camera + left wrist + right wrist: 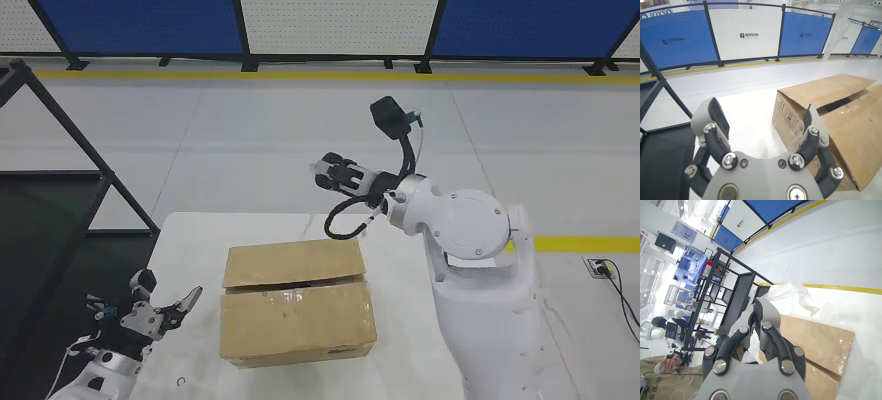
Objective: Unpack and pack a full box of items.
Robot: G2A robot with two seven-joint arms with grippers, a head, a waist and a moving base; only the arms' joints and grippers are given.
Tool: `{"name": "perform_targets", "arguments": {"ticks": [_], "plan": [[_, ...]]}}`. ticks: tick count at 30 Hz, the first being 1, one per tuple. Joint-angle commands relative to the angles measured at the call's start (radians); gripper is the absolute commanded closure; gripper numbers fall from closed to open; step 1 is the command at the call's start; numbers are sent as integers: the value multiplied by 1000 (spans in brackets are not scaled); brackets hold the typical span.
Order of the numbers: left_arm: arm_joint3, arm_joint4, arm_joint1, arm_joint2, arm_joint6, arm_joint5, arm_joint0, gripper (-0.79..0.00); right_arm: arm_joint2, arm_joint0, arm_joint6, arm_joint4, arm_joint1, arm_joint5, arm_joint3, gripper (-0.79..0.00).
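Resting near the middle of the white table, the cardboard box is seen with its two top flaps folded down but not sealed. A dark slit is left between them, and the far flap is tilted slightly upward. Shiny patches are noted along the seam (glossy against the brown card).

The left gripper is held low near the table's left edge, beside the box's left end and apart from it. Its jaws are spread wide and nothing is gripped between them.

The right gripper is raised above the far edge of the table, beyond the box and well clear of it. Its jaws are pressed together on one end of a crumpled translucent strip, which is pinched at the fingertips and trails loosely away from them. The same strip is caught in the left wrist view as a clear ribbon hanging in the air above the box's far side.

A black metal rack is placed to the left of the table.
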Motion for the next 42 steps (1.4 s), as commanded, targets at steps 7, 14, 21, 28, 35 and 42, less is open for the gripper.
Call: {"name": "perform_targets", "arguments": {"ticks": [7, 14, 21, 28, 35, 42], "plan": [[-7, -134, -2, -22, -31, -27, 7, -785, -79, 99, 7, 109, -5, -95, 24, 0], [-5, -215, -3, -28, -71, -46, 8, -785, -104, 179, 96, 196, 0, -183, 103, 0], [-8, -198, -2, -29, -72, -43, 10, -785, -104, 179, 96, 196, 0, -183, 103, 0], [11, -230, -7, -23, -74, 34, -14, -785, -117, 120, 102, 239, 5, -207, 59, 0], [40, -227, -10, -28, -65, 84, -34, -785, -80, 8, 118, 241, 28, -174, -111, 0], [54, -228, -11, -27, -66, 96, -49, -785, -46, -72, 155, 267, 48, -121, -202, 0]]}}
